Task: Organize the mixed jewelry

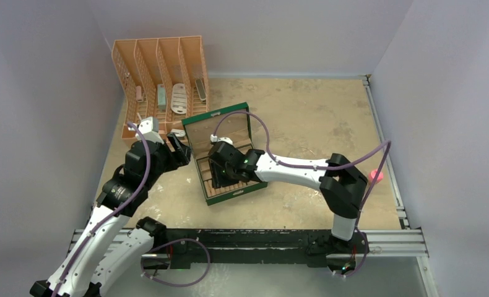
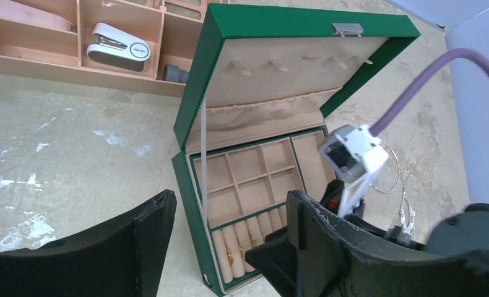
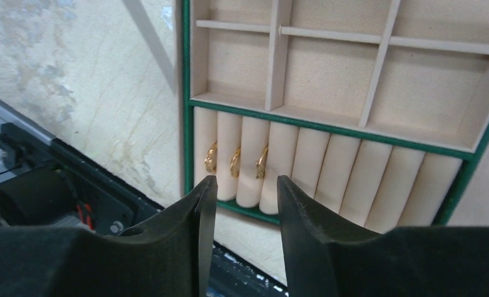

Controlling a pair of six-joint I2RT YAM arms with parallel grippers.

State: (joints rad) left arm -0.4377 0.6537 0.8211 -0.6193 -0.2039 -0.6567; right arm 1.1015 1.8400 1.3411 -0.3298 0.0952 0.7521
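Observation:
The green jewelry box (image 1: 229,193) stands open in the middle of the table, lid up. Three small gold rings (image 3: 236,162) sit in the left slots of its ring rolls, also seen in the left wrist view (image 2: 241,250). My right gripper (image 1: 220,172) hovers over the box's front row, open and empty (image 3: 247,185), just in front of the rings. My left gripper (image 1: 179,148) is open and empty (image 2: 229,210) at the box's left side. A thin wire hoop (image 2: 387,170) and a silvery chain cluster (image 2: 406,213) lie on the table right of the box.
A tan slotted organizer rack (image 1: 161,80) stands at the back left with a white stapler (image 2: 118,46) and other items in it. A small pink-capped bottle (image 1: 376,176) sits at the right edge behind the right arm. The box's square compartments (image 3: 328,80) hold nothing.

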